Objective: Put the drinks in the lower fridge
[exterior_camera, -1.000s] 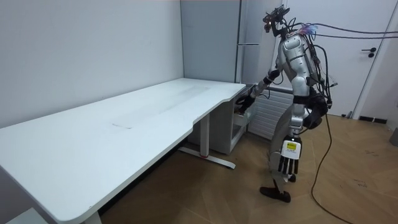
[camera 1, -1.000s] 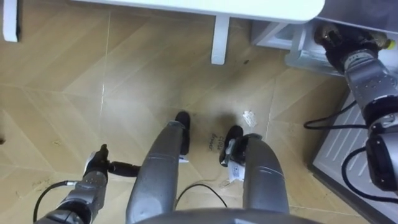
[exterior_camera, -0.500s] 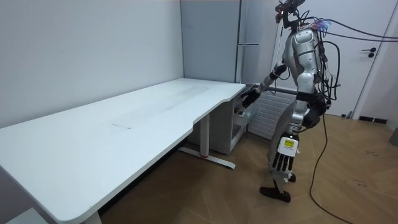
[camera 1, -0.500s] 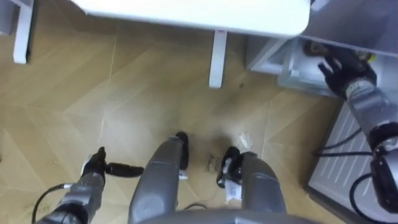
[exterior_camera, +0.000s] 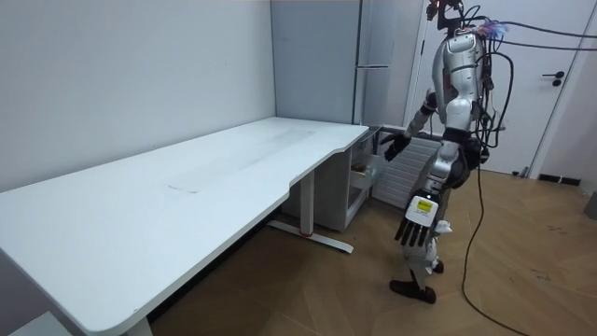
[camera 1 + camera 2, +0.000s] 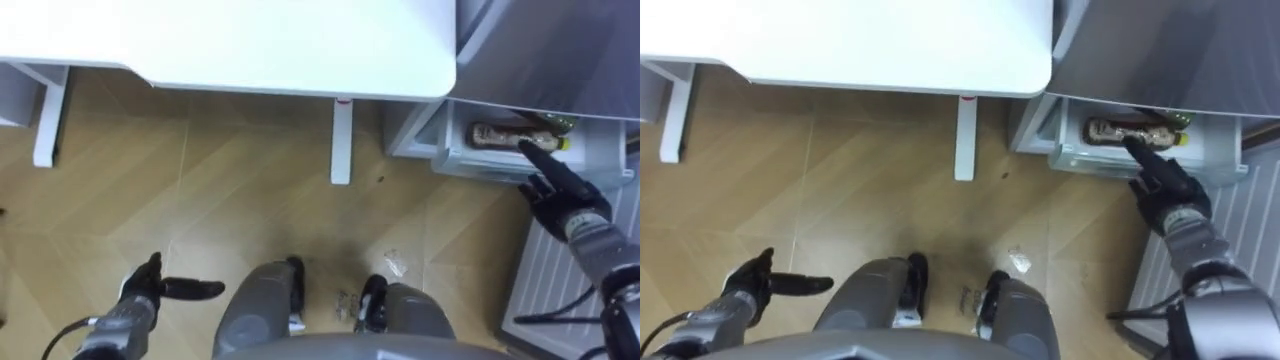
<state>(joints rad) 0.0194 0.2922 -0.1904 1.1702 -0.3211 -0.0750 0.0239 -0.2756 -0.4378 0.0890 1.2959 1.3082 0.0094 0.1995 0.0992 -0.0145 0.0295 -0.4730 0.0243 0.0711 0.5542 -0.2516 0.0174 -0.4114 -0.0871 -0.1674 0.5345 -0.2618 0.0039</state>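
Right hand (image 6: 562, 198) just outside drawer (image 6: 470, 162), fingers spread, empty | drinks (image 6: 495, 134) inside drawer | best: push drawer front squarely

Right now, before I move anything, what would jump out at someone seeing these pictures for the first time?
First, the open fridge drawer at the upper right of the eye views, beside the white desk, with drinks lying in it. The right hand, fingers straight, reaches toward the drawer's front edge. The left hand hangs open at the lower left over the wooden floor.
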